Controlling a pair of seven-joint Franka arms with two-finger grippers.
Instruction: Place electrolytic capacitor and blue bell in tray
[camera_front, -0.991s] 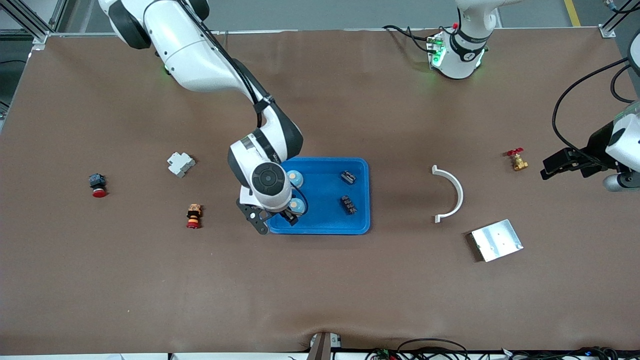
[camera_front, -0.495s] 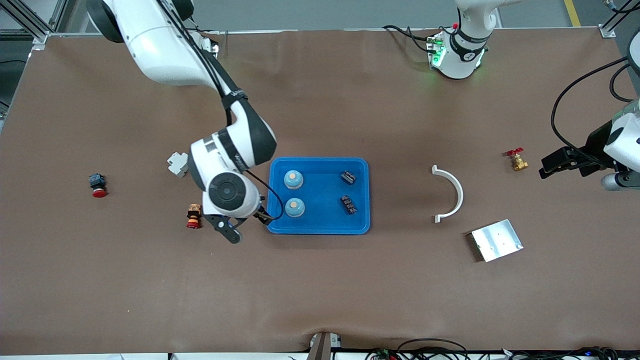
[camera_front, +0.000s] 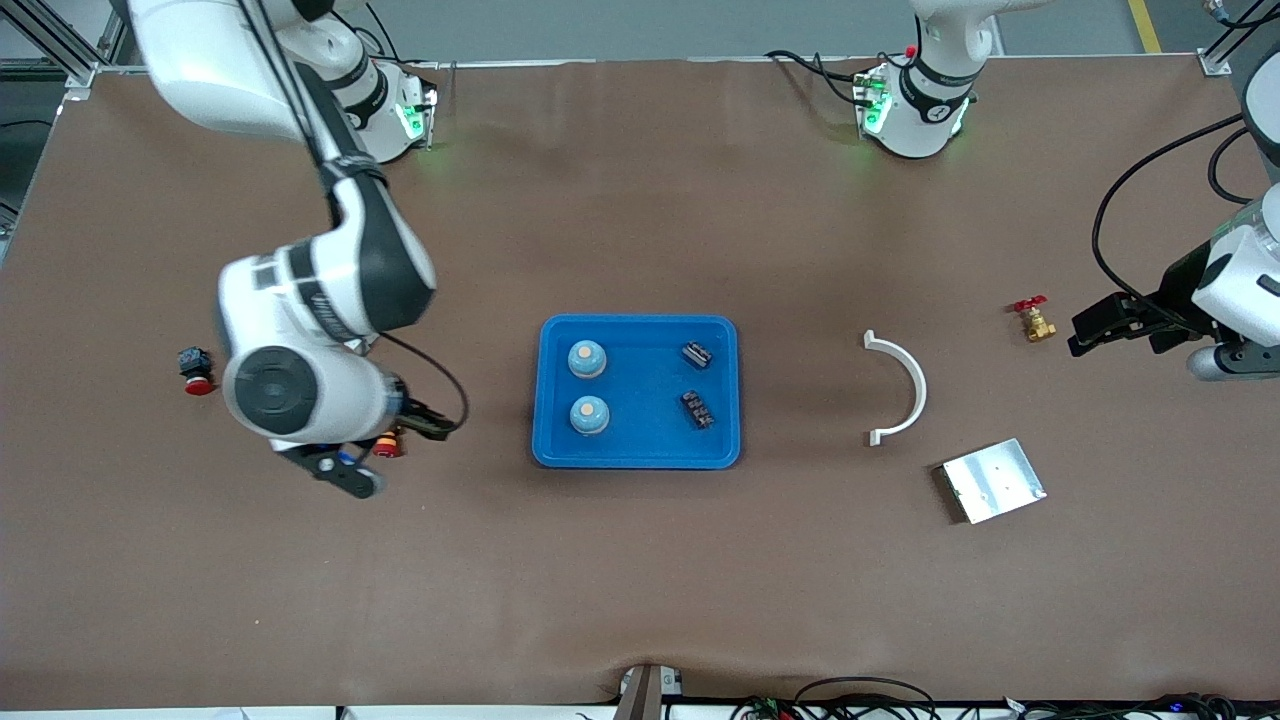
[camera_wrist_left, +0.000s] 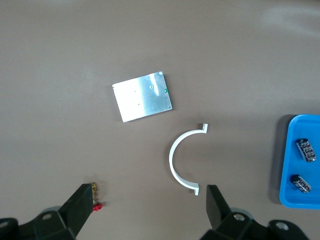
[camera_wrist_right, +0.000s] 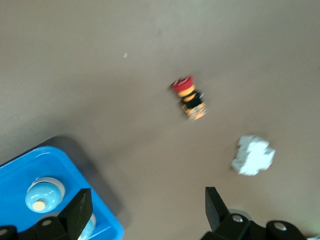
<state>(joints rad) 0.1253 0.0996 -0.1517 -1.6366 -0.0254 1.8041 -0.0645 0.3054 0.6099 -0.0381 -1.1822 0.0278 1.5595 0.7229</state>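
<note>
The blue tray (camera_front: 640, 323) lies mid-table. In it rest two blue bells (camera_front: 586, 359) (camera_front: 589, 414) toward the right arm's end and two dark capacitors (camera_front: 697, 354) (camera_front: 697, 409) toward the left arm's end. My right gripper (camera_front: 392, 452) is open and empty, up over the table beside the tray toward the right arm's end. Its wrist view shows the tray's corner (camera_wrist_right: 65, 155) and both bells (camera_wrist_right: 44, 195). My left gripper (camera_front: 1088, 335) is open and empty, and it waits over the table near the brass valve. Its wrist view shows the tray's edge (camera_wrist_left: 290, 165) and both capacitors (camera_wrist_left: 305, 150).
A red and yellow button (camera_front: 385, 445) lies under my right gripper, also in its wrist view (camera_wrist_right: 190, 97), near a white clip (camera_wrist_right: 253, 155). A black and red button (camera_front: 197, 370), white arc (camera_front: 900, 385), silver plate (camera_front: 992, 480) and brass valve (camera_front: 1035, 320) lie around.
My right gripper has left the bell nearer to the front camera in the tray and moved off toward the right arm's end of the table. The left arm has barely moved.
</note>
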